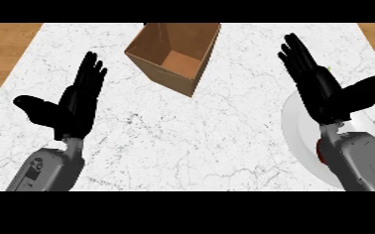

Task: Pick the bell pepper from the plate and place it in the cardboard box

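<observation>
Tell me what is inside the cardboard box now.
The cardboard box shows only its brown floor and inner walls; nothing lies inside. Its near wall may hide a little of the floor.

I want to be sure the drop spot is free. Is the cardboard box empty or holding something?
Empty, as far as shows: the cardboard box stands open-topped on the counter, and only its bare brown floor and inner walls are visible.

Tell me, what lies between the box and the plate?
In the head view, only bare counter and the right hand, open above the plate, lie between it and the box.
</observation>
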Robot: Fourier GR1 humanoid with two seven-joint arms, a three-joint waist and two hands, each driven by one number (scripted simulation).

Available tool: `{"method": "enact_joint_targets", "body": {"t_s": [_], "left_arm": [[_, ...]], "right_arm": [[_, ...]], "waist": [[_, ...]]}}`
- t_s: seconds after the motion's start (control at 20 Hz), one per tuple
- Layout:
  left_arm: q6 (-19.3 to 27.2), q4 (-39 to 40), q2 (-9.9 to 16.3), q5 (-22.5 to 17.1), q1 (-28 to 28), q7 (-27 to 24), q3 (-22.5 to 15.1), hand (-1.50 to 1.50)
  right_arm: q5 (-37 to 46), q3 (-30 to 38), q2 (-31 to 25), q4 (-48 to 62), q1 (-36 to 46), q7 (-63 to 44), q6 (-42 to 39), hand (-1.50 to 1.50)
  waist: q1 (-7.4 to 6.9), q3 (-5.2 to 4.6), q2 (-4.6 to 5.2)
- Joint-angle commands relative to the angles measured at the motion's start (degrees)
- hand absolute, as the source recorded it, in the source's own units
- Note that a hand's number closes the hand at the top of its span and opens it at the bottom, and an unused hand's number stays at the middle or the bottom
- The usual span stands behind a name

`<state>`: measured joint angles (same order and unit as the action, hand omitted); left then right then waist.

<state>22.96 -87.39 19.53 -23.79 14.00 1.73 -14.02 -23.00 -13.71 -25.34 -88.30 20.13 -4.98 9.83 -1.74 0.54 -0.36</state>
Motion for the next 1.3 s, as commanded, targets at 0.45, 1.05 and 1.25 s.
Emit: {"method": "enact_joint_targets", "body": {"t_s": [0.45,1.05,1.25], "left_arm": [[-0.19,3.87,11.25,10.81,-9.75,-0.05,-2.63,0.00],[-0.78,0.54,11.37,13.56,-14.68,-1.69,-2.42,0.00],[-0.93,1.83,9.87,13.53,-11.28,1.23,-3.12,0.00]], "right_arm": [[14.63,20.20,-7.17,14.11,-9.79,2.63,30.97,-1.50],[26.38,11.67,-20.15,0.12,-29.10,-9.87,23.93,-1.50],[24.12,9.18,-30.16,-2.65,-28.09,-21.48,10.16,-1.50]], "waist": [[4.18,-0.45,0.47],[2.32,-0.88,0.06],[2.32,-0.92,0.43]]}}
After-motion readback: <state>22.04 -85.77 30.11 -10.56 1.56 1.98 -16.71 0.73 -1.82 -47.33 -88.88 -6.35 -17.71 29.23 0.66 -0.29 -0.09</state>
